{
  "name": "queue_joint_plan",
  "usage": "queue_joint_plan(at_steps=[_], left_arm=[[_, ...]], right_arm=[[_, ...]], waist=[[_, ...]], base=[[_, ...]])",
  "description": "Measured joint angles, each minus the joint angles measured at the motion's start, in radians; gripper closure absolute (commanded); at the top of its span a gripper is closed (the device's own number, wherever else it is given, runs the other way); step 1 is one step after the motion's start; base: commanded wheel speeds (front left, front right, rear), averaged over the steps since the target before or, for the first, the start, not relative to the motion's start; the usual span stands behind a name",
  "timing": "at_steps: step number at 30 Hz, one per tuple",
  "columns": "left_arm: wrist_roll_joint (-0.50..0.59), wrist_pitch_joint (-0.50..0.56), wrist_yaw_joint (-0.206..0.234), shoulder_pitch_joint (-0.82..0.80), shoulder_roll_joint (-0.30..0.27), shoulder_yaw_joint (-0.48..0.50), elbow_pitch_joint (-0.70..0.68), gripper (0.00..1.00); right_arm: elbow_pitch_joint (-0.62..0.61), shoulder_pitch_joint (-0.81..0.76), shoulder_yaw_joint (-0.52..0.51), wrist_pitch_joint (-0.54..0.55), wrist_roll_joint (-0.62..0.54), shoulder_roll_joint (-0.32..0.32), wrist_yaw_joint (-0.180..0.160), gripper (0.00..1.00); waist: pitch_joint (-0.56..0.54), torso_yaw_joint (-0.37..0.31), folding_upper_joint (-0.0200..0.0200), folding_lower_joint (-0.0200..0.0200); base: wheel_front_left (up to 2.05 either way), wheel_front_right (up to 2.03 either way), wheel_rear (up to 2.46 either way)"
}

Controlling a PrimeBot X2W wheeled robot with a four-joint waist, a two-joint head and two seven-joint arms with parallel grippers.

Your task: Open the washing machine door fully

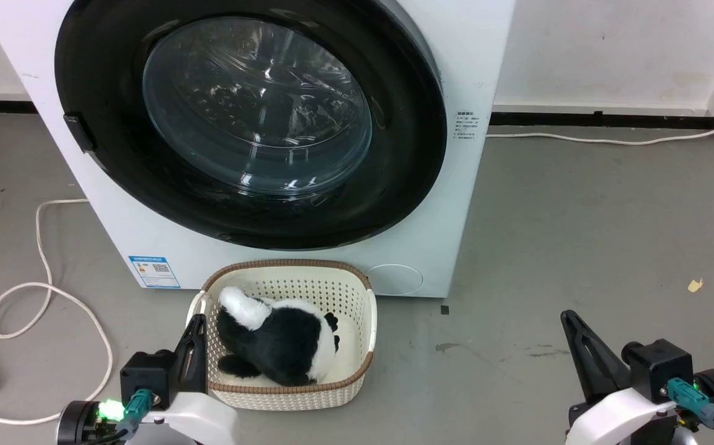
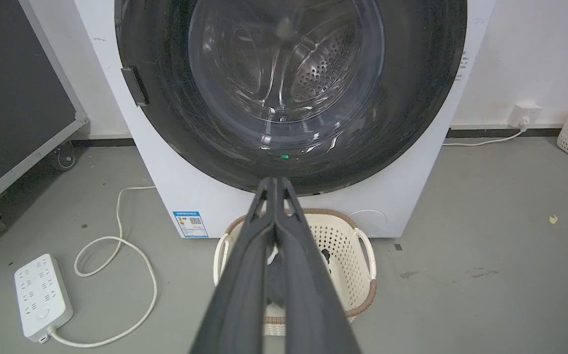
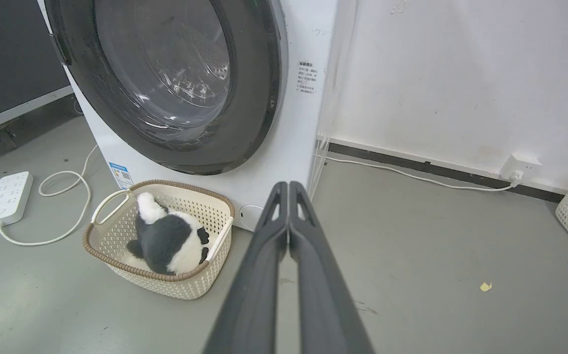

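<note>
Washing machine door (image 1: 251,117) sits flush, round face toward the robot, well apart at 12 o'clock from left hand (image 2: 275,183), 11 o'clock from right hand (image 3: 288,185); both pinched together, empty.

The left tool (image 1: 198,322), two long dark tapered fingers on a black block, sits low at the robot's left, fingers pressed together tip to tip and pointing forward. The right tool (image 1: 570,318), of the same build, sits low at the right, likewise closed. Behind each is a glossy white wrist shell (image 1: 202,411).
</note>
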State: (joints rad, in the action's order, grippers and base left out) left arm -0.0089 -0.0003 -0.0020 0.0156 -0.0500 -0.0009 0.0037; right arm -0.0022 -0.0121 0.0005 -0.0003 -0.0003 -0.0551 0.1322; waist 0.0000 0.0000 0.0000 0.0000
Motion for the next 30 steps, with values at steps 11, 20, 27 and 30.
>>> queue_joint_plan(at_steps=[11, 20, 27, 30], left_arm=[[0.0, 0.0, 0.0, 0.0, 0.0, 0.0, 0.0, 1.0], [-0.002, 0.0, 0.0, 0.0, 0.0, 0.0, 0.001, 0.0], [-0.002, -0.002, 0.0, 0.0, 0.0, -0.003, 0.001, 0.0], [-0.002, -0.01, 0.0, 0.001, 0.0, -0.007, 0.001, 0.0]], right_arm=[[0.0, 0.0, 0.0, 0.0, 0.0, 0.0, 0.0, 1.0], [0.0, 0.0, 0.0, 0.0, 0.0, 0.0, 0.0, 0.0], [0.0, -0.001, 0.0, -0.002, 0.001, 0.0, 0.0, 0.0], [-0.001, -0.001, -0.002, -0.01, 0.002, 0.0, 0.0, 0.0]], waist=[[0.0, 0.0, 0.0, 0.0], [0.0, 0.0, 0.0, 0.0], [0.001, 0.0, 0.0, 0.0], [0.002, 0.001, 0.0, 0.0]], base=[[0.0, 0.0, 0.0], [0.0, 0.0, 0.0], [0.0, 0.0, 0.0], [0.0, 0.0, 0.0]])
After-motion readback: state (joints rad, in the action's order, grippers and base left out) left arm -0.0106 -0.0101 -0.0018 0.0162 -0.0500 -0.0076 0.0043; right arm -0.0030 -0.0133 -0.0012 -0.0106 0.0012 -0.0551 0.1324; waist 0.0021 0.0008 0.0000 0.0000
